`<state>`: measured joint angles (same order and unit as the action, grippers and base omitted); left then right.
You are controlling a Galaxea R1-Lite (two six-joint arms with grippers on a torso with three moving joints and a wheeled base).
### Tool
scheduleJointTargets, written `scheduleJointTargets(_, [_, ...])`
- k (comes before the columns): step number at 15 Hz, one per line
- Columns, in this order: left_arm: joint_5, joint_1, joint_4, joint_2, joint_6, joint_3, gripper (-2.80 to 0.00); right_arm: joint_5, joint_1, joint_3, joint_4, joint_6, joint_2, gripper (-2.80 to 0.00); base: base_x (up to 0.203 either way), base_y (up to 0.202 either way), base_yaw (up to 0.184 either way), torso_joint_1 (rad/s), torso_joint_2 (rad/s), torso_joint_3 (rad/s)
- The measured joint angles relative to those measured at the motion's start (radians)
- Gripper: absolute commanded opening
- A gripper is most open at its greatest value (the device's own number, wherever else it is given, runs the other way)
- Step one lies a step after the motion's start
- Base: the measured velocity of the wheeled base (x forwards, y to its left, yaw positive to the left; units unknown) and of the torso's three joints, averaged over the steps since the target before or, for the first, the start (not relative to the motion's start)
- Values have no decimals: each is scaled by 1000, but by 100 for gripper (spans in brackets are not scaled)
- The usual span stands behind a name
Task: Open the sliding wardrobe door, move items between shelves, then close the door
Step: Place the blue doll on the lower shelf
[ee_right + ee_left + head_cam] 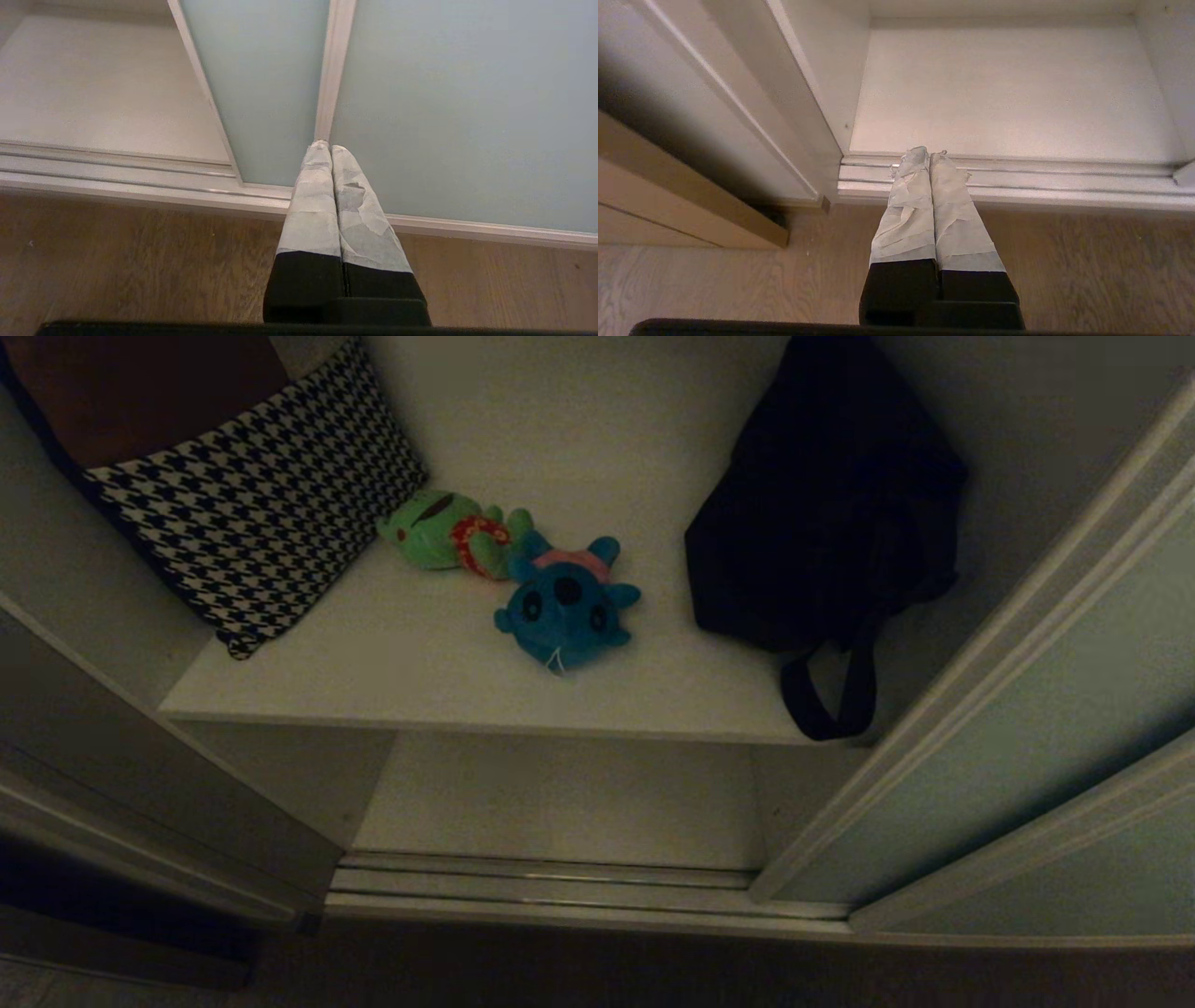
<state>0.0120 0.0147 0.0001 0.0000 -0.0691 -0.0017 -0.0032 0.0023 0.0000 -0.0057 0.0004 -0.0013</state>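
The sliding wardrobe door (1027, 737) stands slid to the right, leaving the compartment open; its pale grey-green panel (467, 116) fills the right wrist view. On the upper white shelf (373, 681) lie a green plush toy (439, 537) in red flowered shorts and a teal-blue plush toy (565, 602) with a pink tuft, touching each other. A lower white shelf (560, 803) sits bare beneath. My left gripper (929, 153) hangs shut and empty over the door track. Shut and empty too, my right gripper (325, 147) hangs before the door. Neither arm shows in the head view.
A black-and-white houndstooth cushion (261, 495) leans at the shelf's left. A big black strapped bag (831, 513) stands at its right, a strap hanging over the edge. The metal door track (560, 887) runs along the wardrobe's foot, with wooden floor (738, 280) in front.
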Motion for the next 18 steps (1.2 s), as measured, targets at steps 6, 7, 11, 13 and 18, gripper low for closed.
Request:
scheduleJointTargets(6, [0, 0, 0, 0, 3, 0, -280, 0, 0, 0, 0, 0, 0, -280, 0, 0, 0, 0, 0, 0])
scheduleJointTargets(7, [0, 1, 0, 0, 4, 0, -280, 0, 0, 0, 0, 0, 0, -280, 0, 0, 0, 0, 0, 0])
scheduleJointTargets(11, [0, 0, 0, 0, 5, 0, -280, 0, 0, 0, 0, 0, 0, -280, 0, 0, 0, 0, 0, 0])
scheduleJointTargets(13, [0, 1, 0, 0, 15, 0, -280, 0, 0, 0, 0, 0, 0, -280, 0, 0, 0, 0, 0, 0])
scheduleJointTargets(18, [0, 0, 0, 0, 21, 0, -280, 0, -1, 0, 0, 0, 0, -280, 1, 130, -2, 2, 2, 0])
